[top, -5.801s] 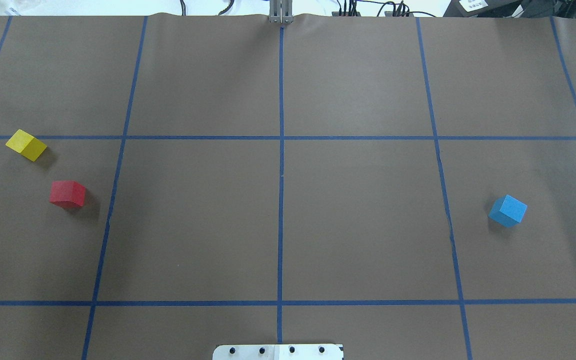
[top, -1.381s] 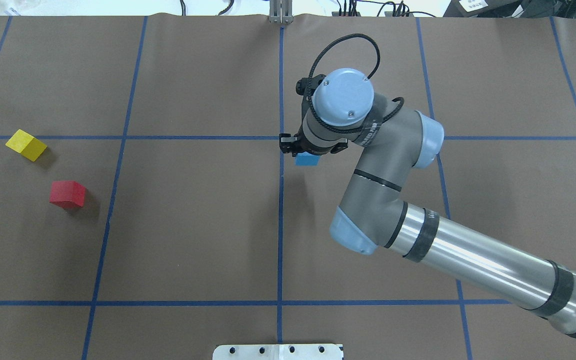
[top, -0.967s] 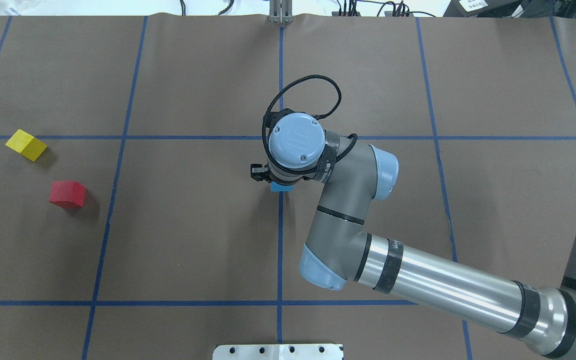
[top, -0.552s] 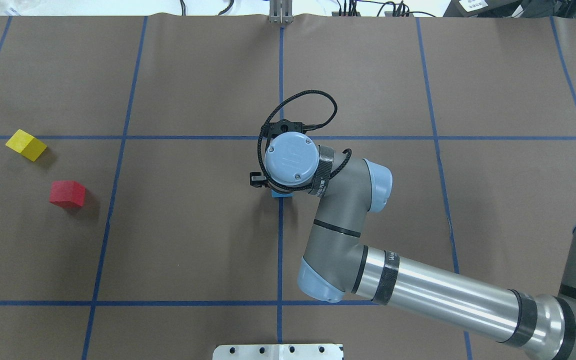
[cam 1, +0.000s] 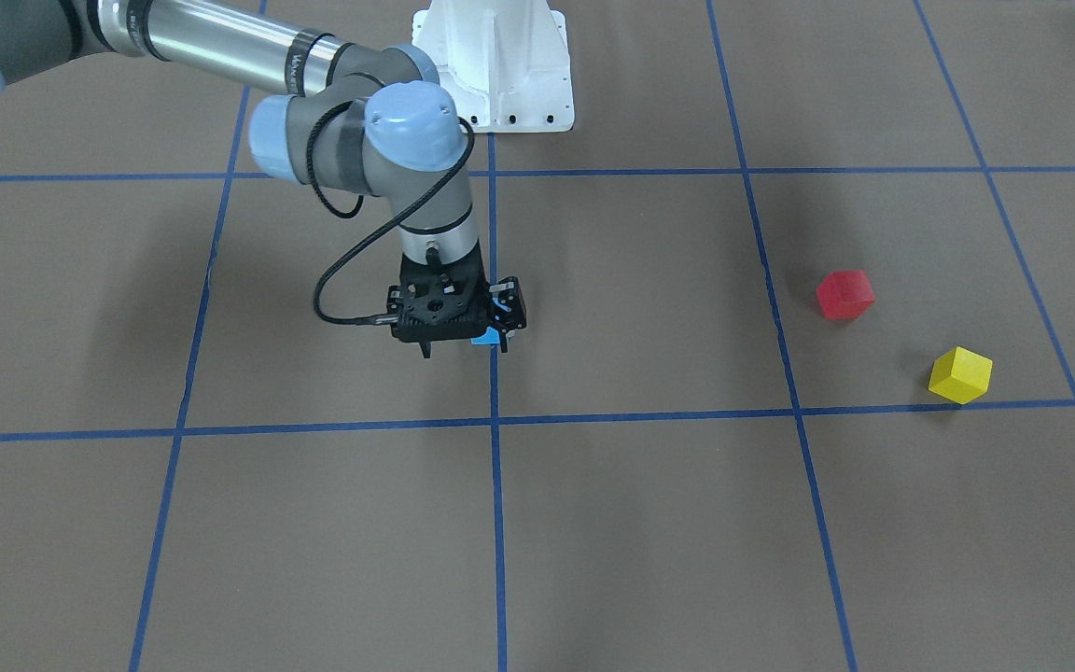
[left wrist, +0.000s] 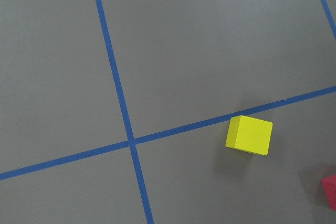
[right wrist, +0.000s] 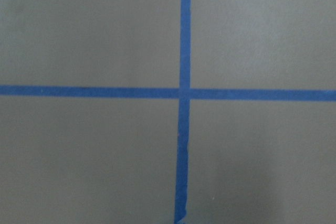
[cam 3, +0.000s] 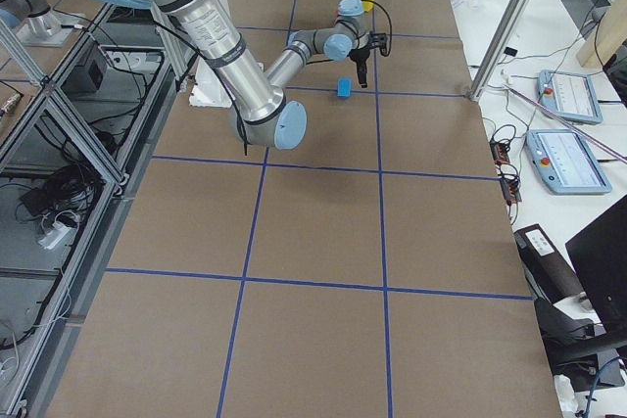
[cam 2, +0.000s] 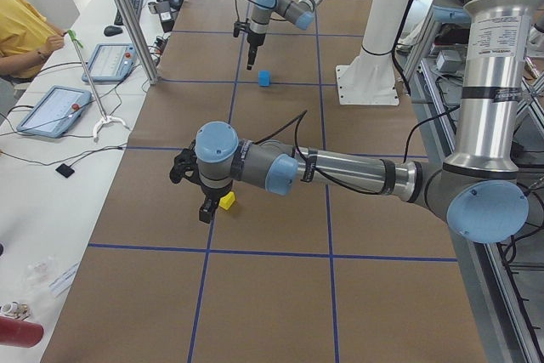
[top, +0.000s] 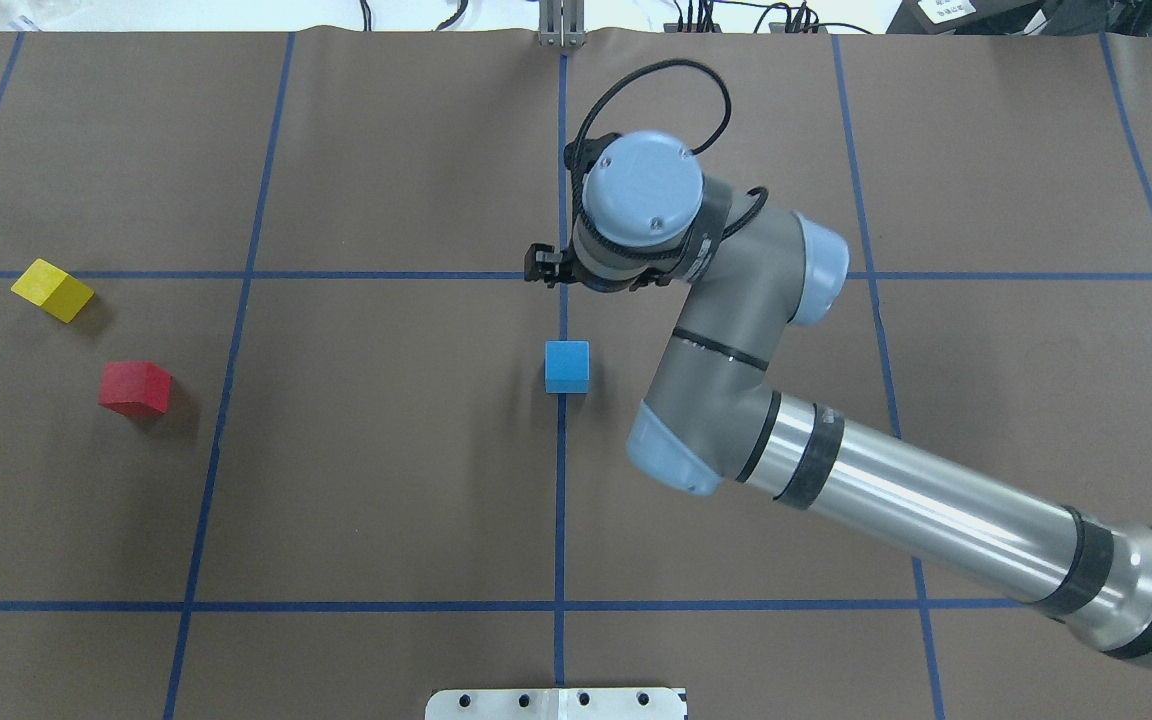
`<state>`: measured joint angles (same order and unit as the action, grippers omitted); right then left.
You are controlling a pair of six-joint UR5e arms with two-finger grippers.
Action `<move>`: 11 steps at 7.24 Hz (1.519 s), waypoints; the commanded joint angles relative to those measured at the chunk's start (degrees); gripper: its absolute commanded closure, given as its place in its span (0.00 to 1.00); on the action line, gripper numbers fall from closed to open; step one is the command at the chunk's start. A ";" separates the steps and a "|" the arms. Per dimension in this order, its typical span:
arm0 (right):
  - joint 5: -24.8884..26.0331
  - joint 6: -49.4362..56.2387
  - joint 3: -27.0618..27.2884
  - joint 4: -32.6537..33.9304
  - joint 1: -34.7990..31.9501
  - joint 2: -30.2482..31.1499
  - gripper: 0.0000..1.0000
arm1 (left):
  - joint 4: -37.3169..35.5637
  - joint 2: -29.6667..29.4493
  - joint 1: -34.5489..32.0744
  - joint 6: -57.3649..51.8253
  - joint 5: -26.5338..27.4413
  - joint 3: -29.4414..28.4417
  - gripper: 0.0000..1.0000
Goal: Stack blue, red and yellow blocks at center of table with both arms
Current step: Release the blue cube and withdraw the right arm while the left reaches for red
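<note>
Peeking behind right fingers (cam 1: 424,351) — blue block (cam 1: 483,339)

From across the tabletop (cam 1: 649,523), the right gripper (cam 1: 464,351) is hanging in front of the blue block (cam 1: 484,340) and covering all but a thin sliver of it. From overhead, the wrist joint is hiding nearly all of that gripper, and the right arm (top: 896,505) is running off the view's edge before reaching its base. The left gripper (cam 2: 206,212) is showing only from the side, too small to tell how far apart its fingers (cam 2: 206,208) are standing, and it is overlapping part of the yellow block (cam 2: 227,201). The left wrist view is catching just a corner of the red block (left wrist: 331,191) at its edge. The right wrist view is coming through soft and blurred. A person (cam 2: 21,27) is being cut off at the side view's edge.
</note>
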<state>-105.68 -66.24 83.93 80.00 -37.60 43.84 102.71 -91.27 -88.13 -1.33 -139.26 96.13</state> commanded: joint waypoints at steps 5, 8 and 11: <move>-26.39 53.06 6.51 3.05 -34.08 23.98 0.00 | 14.00 1.18 25.67 44.84 13.36 4.66 0.00; -28.17 70.18 6.24 2.53 -41.14 33.23 0.00 | 14.09 0.83 41.68 57.49 21.03 6.70 0.00; -28.35 70.20 6.33 2.44 -41.15 33.51 0.00 | 14.00 0.92 43.56 56.70 21.13 6.27 0.00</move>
<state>-133.99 3.77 90.25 82.47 -78.72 77.21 116.75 -90.38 -45.24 55.55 -118.26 102.63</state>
